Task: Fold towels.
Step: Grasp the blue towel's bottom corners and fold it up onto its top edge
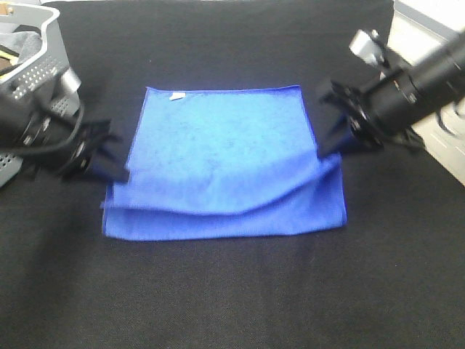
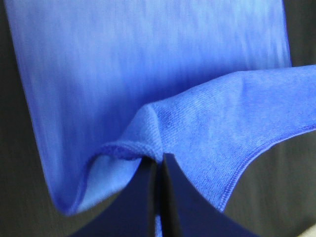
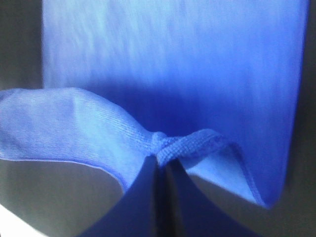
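While the black fabric-covered table [image 1: 232,305] spreads beneath everything, the royal-blue rectangular microfibre towel [image 1: 225,167] lies near its middle, partly doubled over. Its lower layer rests flat with one edge towards the front of the table. An upper layer drapes over that, and its free edge sags between the two arms. The towel sits between the pincers, one at each side edge. The black left gripper [image 1: 116,173] is clenched on the towel's left side; the left wrist view shows its tips [image 2: 159,160] pressed together on a stitched fold of blue cloth. The black right gripper [image 1: 327,149] is likewise clamped on the right side edge, a bunched hem caught at its tips [image 3: 160,163]. A small white tag [image 1: 176,95] lies at the towel's far left corner, apart from both grippers.
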Motion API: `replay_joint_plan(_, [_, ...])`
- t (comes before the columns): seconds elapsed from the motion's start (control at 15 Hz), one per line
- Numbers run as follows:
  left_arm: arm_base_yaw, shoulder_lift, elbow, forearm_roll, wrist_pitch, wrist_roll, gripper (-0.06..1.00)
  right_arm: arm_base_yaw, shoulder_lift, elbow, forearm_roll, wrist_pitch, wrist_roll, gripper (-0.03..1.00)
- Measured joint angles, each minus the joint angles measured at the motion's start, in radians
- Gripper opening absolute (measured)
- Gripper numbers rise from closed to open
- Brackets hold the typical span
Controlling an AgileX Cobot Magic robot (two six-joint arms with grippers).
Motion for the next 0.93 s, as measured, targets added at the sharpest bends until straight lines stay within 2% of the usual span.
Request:
replay_joint_plan(0.07, [0.0,0.055,-0.127,0.067,0.004,-0.06,0.0,0.0,0.086,-0.144,-0.011,0.031,0.021,0.0])
replay_joint_plan(0.27, [0.002,0.178,-0.389,0.245,0.009,-0.206,0.0,0.0,0.275,-0.42,-0.076,0.093,0.084,0.0])
replay_joint_plan(0.33, [0.002,0.178,-0.389,0.245,0.009,-0.206,0.0,0.0,0.275,-0.42,-0.076,0.093,0.084,0.0])
replay_joint_plan(0.4, [0.006,0.226,-0.473,0.285,0.011,-0.254,0.0,0.0,0.331,-0.517,-0.105,0.112,0.105,0.0])
replay_joint_plan(0.53, [0.048,0.346,-0.664,0.305,0.028,-0.316,0.0,-0.011,0.462,-0.728,-0.134,0.167,0.123,0.0])
replay_joint_plan(0.67, [0.063,0.453,-0.841,0.306,0.053,-0.33,0.0,-0.033,0.581,-0.906,-0.152,0.2,0.126,0.0])
replay_joint_plan(0.93, [0.06,0.659,-1.105,0.307,0.054,-0.331,0.0,-0.043,0.767,-1.172,-0.17,0.186,0.126,0.0])
